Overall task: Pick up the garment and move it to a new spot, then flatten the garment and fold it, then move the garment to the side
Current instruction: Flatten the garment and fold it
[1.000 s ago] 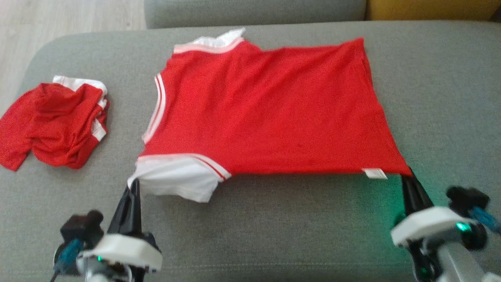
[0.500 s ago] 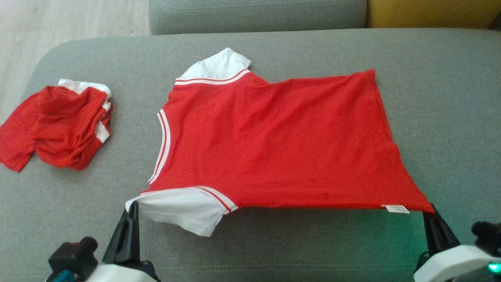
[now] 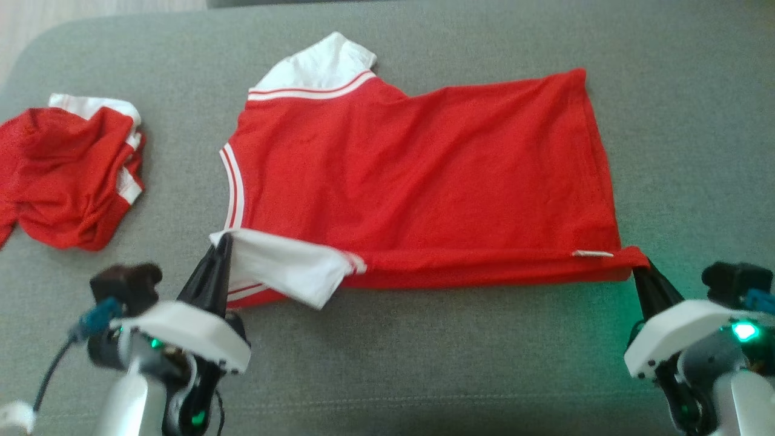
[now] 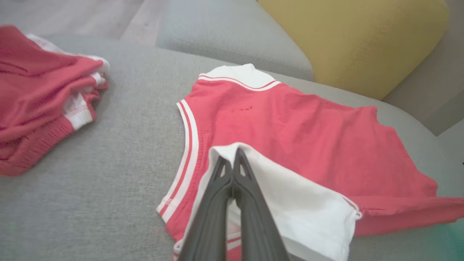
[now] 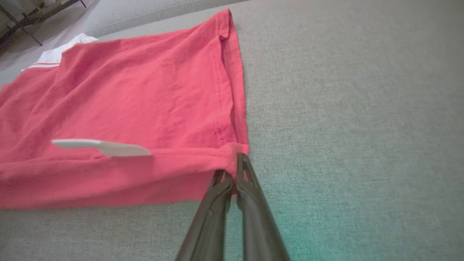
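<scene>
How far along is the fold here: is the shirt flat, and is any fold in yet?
Done: the red shirt lies spread flat on the grey cushion. In hand: the left gripper pinches the white sleeve, the right gripper the hem corner, and the near edge curls over, a first fold begun. Left: finishing the folds and moving it aside.

Bare grey cushion [image 3: 424,363] lies open along the near side, between left tool [image 3: 221,247] and right tool [image 3: 640,269], and right of the spread garment [image 3: 424,169]; a clear strip separates it from the crumpled red heap [image 3: 66,175] at left; yellow cushion [image 4: 355,40] bounds the far side.
</scene>
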